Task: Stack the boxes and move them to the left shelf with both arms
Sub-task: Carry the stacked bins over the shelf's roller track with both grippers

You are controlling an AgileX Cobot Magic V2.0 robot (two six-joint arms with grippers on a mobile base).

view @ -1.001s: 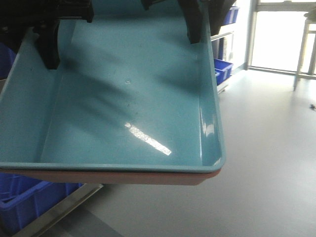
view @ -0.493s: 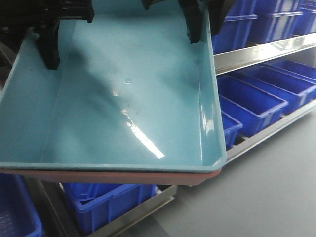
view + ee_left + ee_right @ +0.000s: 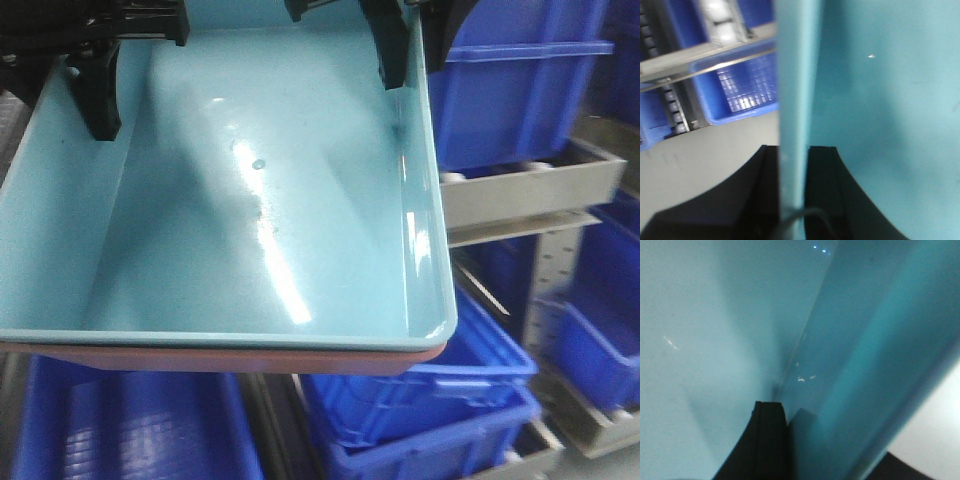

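Blue bin nested in pink bin, filling frame left and centre, side walls pinched between the closed-down jaws of left gripper and right gripper; roller shelf lies beyond, centre right, nearer the right gripper.

1. A dark blue crate sits high on the right.
2. Two stacked blue crates sit lower, at centre.
3. Another blue crate sits at lower left.
4. In the left wrist view, grey floor lies beside a grid-bottomed blue crate.
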